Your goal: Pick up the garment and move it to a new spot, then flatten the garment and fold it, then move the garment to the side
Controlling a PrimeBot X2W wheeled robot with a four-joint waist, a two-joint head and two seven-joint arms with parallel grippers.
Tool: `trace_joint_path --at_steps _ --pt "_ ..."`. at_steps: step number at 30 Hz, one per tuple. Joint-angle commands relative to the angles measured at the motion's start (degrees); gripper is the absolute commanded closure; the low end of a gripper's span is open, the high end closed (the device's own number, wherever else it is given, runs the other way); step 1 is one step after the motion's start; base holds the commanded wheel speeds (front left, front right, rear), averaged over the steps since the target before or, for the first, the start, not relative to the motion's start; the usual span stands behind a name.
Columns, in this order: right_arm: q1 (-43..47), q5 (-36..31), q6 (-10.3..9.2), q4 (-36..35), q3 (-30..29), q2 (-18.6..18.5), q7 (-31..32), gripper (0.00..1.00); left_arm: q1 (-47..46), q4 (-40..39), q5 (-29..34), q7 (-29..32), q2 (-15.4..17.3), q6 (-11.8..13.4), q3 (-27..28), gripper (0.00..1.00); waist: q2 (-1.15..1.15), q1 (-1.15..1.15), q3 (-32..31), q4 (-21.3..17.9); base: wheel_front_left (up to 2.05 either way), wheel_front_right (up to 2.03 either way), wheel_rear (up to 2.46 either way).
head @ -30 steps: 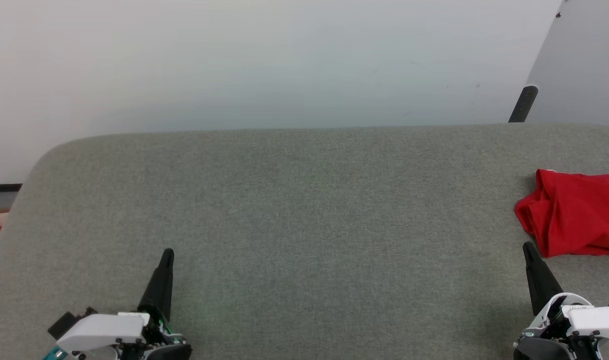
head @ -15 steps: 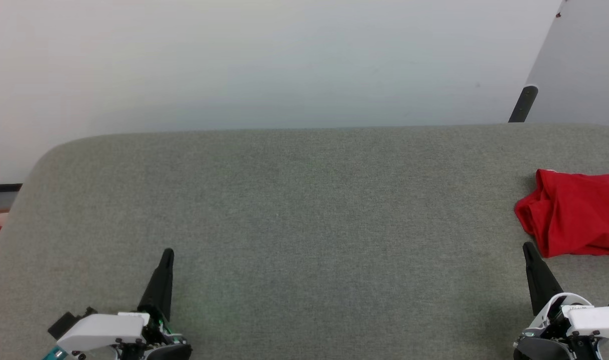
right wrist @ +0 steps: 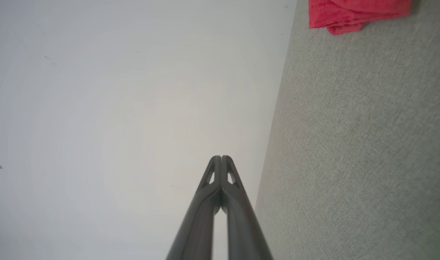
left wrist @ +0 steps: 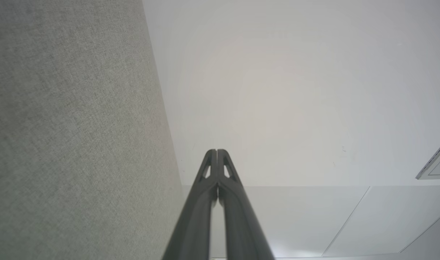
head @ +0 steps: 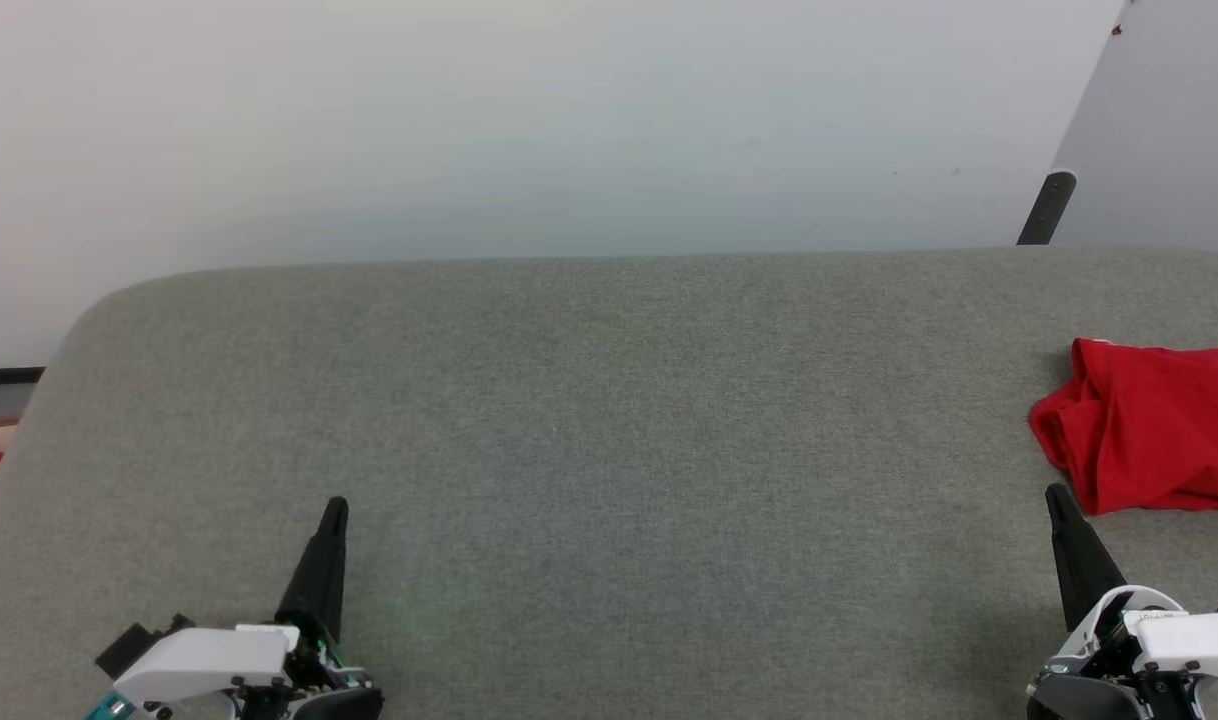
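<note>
- While both arms rest low in the head view, the garment lies at the right edge of the frame on the grey table, a rumpled red bundle with its near-left corner bunched and a sliver of white-edged black at its upper right. It is cut off by the frame edge. The left gripper at lower left and the right gripper at lower right both point up the frame, closed and holding nothing. The right one's tip is near the cloth's lower corner but apart from it.
- Left wrist view: the left gripper has its fingers pressed together with nothing between them. Table felt fills the left of the frame.
- Right wrist view: the right gripper is likewise closed and empty, and the garment sits at the upper right, layered at its edge.
- Step in hand, as a judgement: a bundle off to one side fits cloth waiting to be picked up, and equally cloth folded and set aside. The layers look loose, which does not settle it.
- Against the earlier head frames, nothing differs: garment, grippers and camera match.
</note>
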Motion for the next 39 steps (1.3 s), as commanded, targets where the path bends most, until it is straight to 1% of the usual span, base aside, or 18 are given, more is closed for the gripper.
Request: trace_joint_path --at_steps 1,39 --pt "-0.23 0.12 -0.04 -0.16 -0.04 0.17 0.05 1.0 -0.49 0.04 -0.19 0.08 -0.03 -0.19 0.12 1.0 0.0 0.0 0.0 0.0 0.0 0.0 0.0" --pt "-0.23 0.12 -0.04 -0.16 -0.04 0.16 0.06 1.0 -0.49 0.04 -0.2 0.07 -0.02 -0.19 0.12 1.0 0.0 0.0 0.0 0.0 0.0 0.0 0.0"
